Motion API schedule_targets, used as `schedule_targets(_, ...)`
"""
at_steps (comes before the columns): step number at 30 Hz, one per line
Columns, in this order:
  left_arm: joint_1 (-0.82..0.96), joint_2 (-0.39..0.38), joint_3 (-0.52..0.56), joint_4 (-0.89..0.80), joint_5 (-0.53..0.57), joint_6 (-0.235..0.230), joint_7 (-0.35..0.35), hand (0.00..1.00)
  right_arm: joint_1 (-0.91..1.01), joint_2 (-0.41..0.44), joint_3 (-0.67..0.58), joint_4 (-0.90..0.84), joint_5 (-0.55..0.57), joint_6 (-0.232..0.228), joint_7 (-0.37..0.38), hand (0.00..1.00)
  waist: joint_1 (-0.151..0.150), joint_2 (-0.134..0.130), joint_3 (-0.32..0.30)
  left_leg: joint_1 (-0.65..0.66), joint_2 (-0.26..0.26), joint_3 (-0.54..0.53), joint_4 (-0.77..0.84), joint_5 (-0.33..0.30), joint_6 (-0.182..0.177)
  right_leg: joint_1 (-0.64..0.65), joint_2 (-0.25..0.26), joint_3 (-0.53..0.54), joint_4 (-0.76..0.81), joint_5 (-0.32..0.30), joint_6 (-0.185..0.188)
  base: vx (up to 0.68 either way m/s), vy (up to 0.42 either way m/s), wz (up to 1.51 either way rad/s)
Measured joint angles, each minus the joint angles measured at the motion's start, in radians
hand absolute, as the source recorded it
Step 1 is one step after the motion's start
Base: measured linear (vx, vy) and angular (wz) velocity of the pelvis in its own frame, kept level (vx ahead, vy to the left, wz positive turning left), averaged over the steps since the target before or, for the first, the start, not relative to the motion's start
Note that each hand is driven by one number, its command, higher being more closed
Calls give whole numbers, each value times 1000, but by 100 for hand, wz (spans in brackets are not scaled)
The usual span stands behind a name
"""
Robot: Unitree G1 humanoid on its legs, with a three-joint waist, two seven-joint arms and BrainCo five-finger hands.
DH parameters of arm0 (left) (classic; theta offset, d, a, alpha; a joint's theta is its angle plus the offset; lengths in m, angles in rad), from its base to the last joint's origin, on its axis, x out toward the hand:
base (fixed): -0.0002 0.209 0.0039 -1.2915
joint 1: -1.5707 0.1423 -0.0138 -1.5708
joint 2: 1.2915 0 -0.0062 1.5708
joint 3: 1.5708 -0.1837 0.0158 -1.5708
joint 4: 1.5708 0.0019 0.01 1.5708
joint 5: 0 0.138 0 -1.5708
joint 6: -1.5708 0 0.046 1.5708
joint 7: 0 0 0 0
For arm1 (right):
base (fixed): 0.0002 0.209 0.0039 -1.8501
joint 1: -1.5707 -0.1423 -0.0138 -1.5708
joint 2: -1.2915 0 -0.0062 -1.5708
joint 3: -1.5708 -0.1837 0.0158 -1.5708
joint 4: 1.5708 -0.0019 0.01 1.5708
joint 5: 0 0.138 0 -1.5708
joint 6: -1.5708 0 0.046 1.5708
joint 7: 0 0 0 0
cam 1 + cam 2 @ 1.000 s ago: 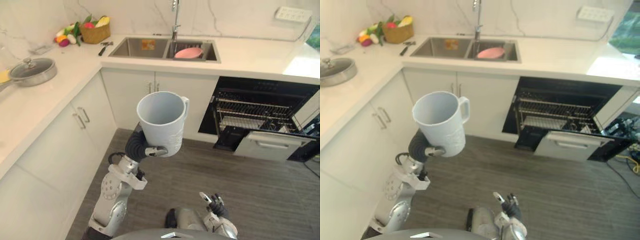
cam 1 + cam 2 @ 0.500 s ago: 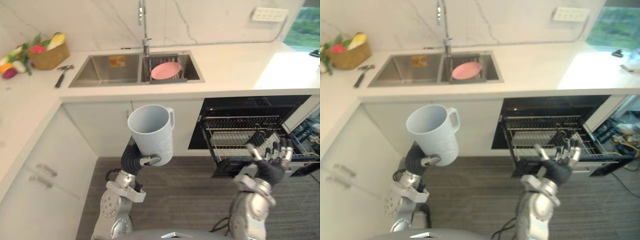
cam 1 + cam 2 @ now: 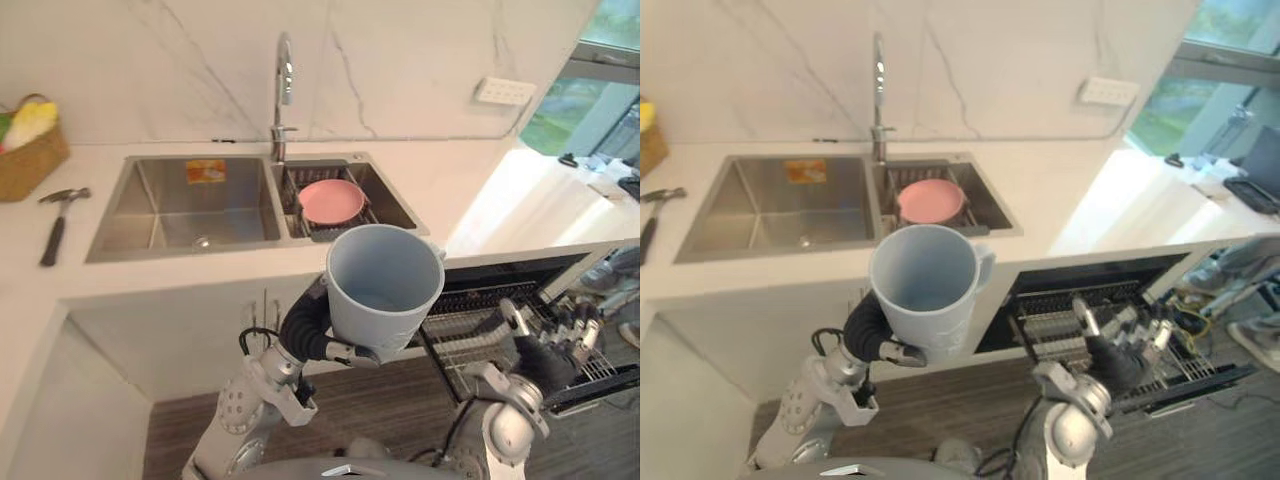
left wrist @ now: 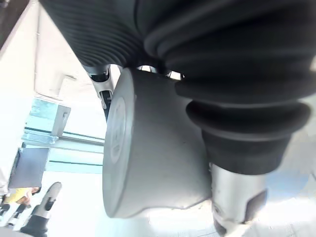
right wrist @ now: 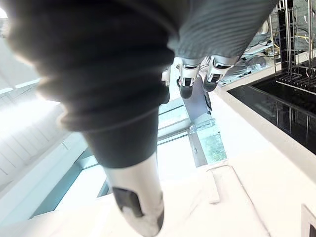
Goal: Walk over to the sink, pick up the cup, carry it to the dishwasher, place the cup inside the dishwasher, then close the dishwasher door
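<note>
Left eye view: my left hand (image 3: 352,352) is curled round the base of the pale blue cup (image 3: 385,285), holding it upright in the air before the sink (image 3: 180,210). My right hand (image 3: 552,345), fingers spread apart, hovers in front of the open dishwasher (image 3: 470,325).

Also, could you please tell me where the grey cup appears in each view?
Left eye view: the cup sits at centre, held in the left hand, in front of the sink.
Right eye view: the same, slightly left of centre.
Left wrist view: its round base, beside the hand's ribbed cover.
Right wrist view: looks past the right hand instead.
Shared landmark: the dishwasher rack, right of the cup.
</note>
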Motion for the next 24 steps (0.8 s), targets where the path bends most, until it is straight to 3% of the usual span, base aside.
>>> schedule_targets(2,-3,-4,3,76,31,17,39,100,-74,-16,40,34,25,32,6,0,-1,61,-18,22,50,13,46,-13,-16,46,64,-6,-73,29,-27,274,-82,-104)
schedule_targets(5,-23,-4,3,107,59,41,82,100,-169,-28,74,64,24,71,38,0,-4,112,-11,23,68,31,85,-10,-23,60,112,16,-138,36,-28,218,-24,-85)
schedule_targets(7,-51,-4,9,108,61,46,96,100,-206,-49,58,93,22,103,81,0,-11,110,-5,20,73,26,104,-7,-27,65,125,24,-150,11,-3,148,-3,-31)
schedule_targets(9,-76,-6,24,129,61,46,100,100,-228,-60,24,105,28,114,117,0,-21,97,15,-38,101,-4,257,2,-24,75,125,19,-145,-9,0,108,-41,-2)
schedule_targets(10,-84,-8,34,145,61,46,101,100,-243,-79,3,114,47,117,140,0,-26,96,36,-110,131,-35,414,43,31,95,136,20,-145,-21,-2,-8,-88,-7)
schedule_targets(11,-78,-8,45,153,61,46,102,100,-249,-95,-20,115,56,122,167,0,-25,106,58,-175,153,-72,567,132,104,126,150,31,-156,-41,-16,-92,-133,-19)
schedule_targets(12,-72,-8,52,158,61,46,101,100,-249,-100,-29,115,55,123,177,0,-23,111,63,-196,156,-98,620,193,105,147,155,41,-169,-44,-21,-190,-186,-41)
schedule_targets(13,-58,-13,62,169,68,46,101,100,-253,-109,-46,115,54,122,199,0,-15,104,74,-232,141,-143,703,258,81,186,153,78,-202,-47,-21,-207,-195,-65)
schedule_targets(14,-49,-27,62,170,72,45,103,100,-265,-117,-64,116,54,120,213,0,-3,121,64,-276,107,-185,697,97,60,191,153,114,-217,-47,-21,-201,-161,-76)
schedule_targets(16,-47,-40,55,171,92,39,120,100,-288,-125,-95,125,54,120,238,0,10,118,67,-318,23,-230,532,-29,60,204,130,165,-238,-36,-9,-249,-86,-75)
schedule_targets(17,-46,-43,52,170,97,37,123,100,-292,-126,-95,125,54,120,245,0,10,115,68,-330,-2,-246,463,-44,55,210,121,179,-247,-33,-3,-396,-77,-82)
schedule_targets(18,-43,-45,41,170,109,34,148,100,-304,-133,-86,132,55,120,257,0,12,115,70,-352,-43,-287,316,-40,50,229,109,217,-271,-22,15,-362,-54,-74)
schedule_targets(20,-43,-47,33,169,109,33,170,100,-307,-134,-72,134,55,120,275,0,16,124,76,-353,-45,-323,179,20,42,251,109,249,-278,-29,43,-312,-30,-71)
schedule_targets(21,-42,-47,21,170,109,34,191,100,-303,-140,-50,134,55,121,277,0,14,139,81,-342,-22,-318,124,151,74,270,126,268,-278,-41,63,-129,84,-60)
schedule_targets(23,-43,-43,11,161,108,36,207,100,-287,-127,-25,113,55,124,281,0,18,109,74,-309,-50,-282,81,148,86,283,88,268,-290,-48,72,64,164,-43)
schedule_targets(24,-58,-35,5,152,107,36,207,100,-281,-103,-18,83,55,123,294,0,23,72,76,-301,-70,-280,39,159,91,265,69,264,-291,-49,75,142,73,-13)
